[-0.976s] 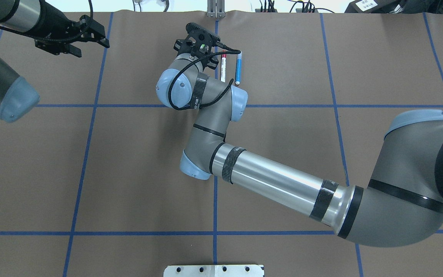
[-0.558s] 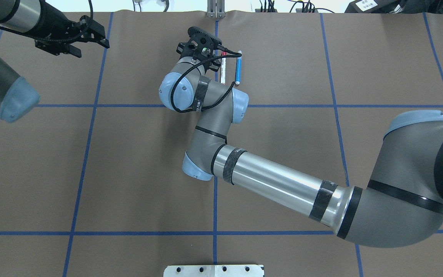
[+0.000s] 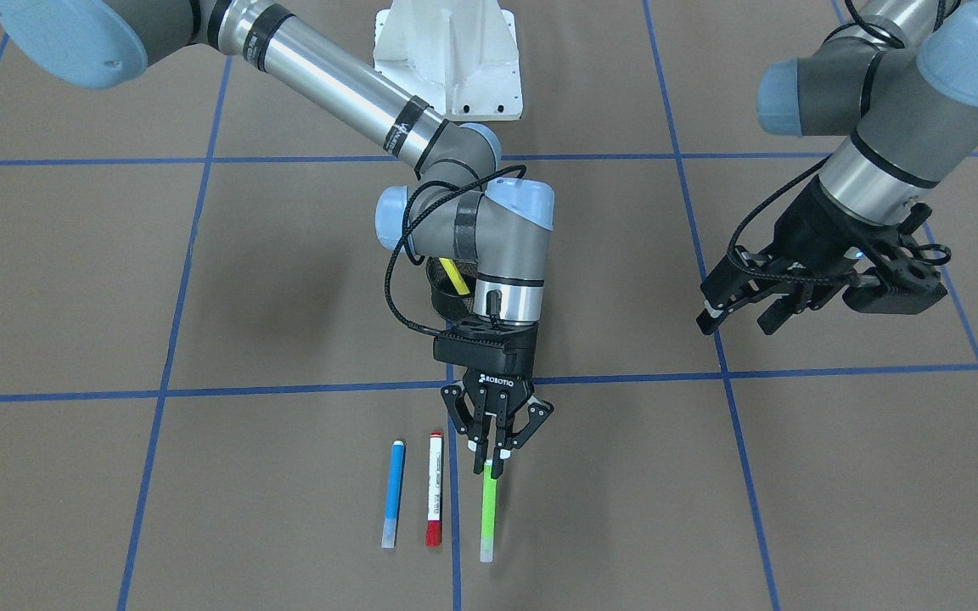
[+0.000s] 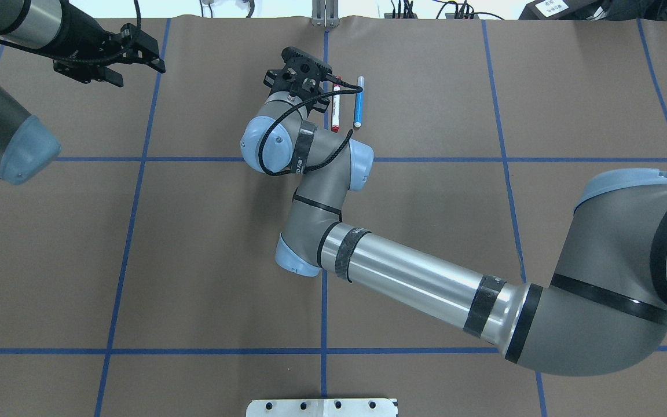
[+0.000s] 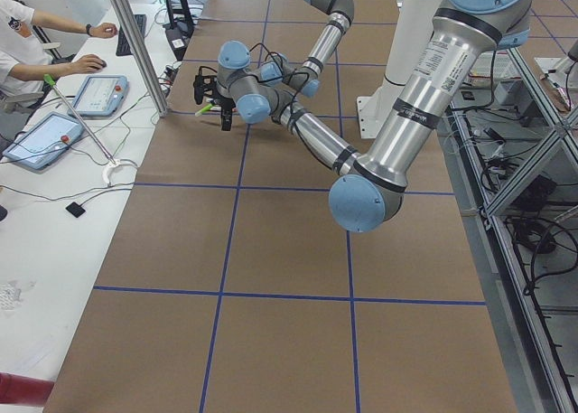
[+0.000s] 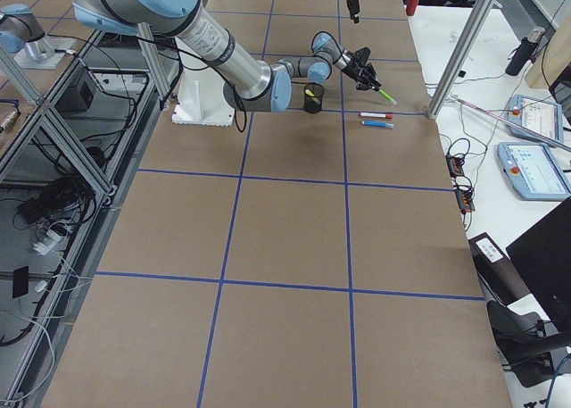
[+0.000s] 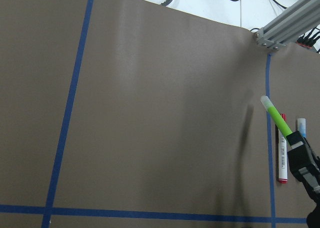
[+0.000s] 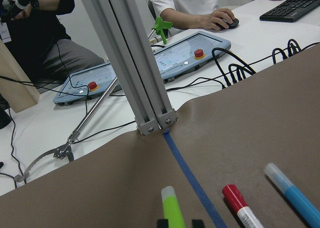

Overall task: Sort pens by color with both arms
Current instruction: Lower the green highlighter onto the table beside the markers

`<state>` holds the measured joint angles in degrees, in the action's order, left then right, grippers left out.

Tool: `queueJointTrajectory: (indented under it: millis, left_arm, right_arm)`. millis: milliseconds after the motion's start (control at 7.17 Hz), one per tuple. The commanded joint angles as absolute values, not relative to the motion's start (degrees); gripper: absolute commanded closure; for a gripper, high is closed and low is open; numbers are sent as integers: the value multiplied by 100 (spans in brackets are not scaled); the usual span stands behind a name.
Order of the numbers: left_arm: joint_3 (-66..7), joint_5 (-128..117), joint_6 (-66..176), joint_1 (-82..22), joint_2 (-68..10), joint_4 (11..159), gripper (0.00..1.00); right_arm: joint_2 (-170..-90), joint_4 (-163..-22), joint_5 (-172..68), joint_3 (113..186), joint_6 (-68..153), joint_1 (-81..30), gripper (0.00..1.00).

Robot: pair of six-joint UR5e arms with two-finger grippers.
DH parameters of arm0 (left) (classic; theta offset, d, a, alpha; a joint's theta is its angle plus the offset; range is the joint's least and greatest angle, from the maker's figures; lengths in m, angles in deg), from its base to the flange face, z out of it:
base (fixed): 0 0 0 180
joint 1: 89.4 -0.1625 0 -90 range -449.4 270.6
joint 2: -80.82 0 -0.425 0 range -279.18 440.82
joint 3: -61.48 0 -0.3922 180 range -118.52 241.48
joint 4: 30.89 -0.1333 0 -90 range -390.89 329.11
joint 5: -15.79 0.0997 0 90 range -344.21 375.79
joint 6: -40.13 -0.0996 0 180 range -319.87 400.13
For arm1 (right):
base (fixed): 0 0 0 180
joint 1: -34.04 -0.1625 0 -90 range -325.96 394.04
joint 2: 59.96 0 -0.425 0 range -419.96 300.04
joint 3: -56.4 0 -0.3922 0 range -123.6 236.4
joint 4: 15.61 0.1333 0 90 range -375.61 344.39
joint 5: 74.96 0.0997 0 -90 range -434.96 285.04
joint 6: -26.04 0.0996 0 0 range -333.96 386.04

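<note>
My right gripper (image 3: 493,448) is clamped on the green pen (image 3: 487,509) and has shifted slightly since a second ago. The blue pen (image 3: 392,492) and red-ended pen (image 3: 434,499) are unmoved, just beside it near the far table (image 4: 571,87) edge. The yellow pen (image 3: 453,275) is in the mesh cup (image 3: 436,294). My left gripper (image 3: 735,316) has fingers apart, well off, with bare table between.

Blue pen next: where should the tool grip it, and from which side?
Probably mid-barrel on the blue pen, from straight above, closing across its width. It lies flat on the table, and the red-ended pen lies parallel close beside it, so keep the opening narrow.
</note>
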<state>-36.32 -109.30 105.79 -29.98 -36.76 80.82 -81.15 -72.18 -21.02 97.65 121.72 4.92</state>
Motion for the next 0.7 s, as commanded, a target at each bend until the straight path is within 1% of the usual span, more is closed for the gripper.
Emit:
queueJointTrajectory:
  millis: [0, 139, 279, 418, 558]
  left_arm:
    - [-3599, -10928, 10526, -2999, -3660, 8091, 12]
    - [-3599, -10928, 10525, -2999, -3668, 8091, 12]
    - [-3590, -10928, 10525, -2999, -3660, 8091, 12]
    - [-3590, -10937, 10525, -2999, -3668, 8091, 12]
    - [-3573, -10928, 10534, -2999, -3703, 8047, 12]
  right_arm:
    - [-8114, -7186, -1995, 9876, 12044, 504, 56]
    - [-8132, -7168, -1960, 9920, 11991, 495, 54]
    - [-8141, -7168, -1872, 9963, 11878, 495, 55]
    - [-8193, -7168, -1793, 10173, 11763, 477, 55]
    - [-8420, -7168, -1531, 10679, 11458, 451, 55]
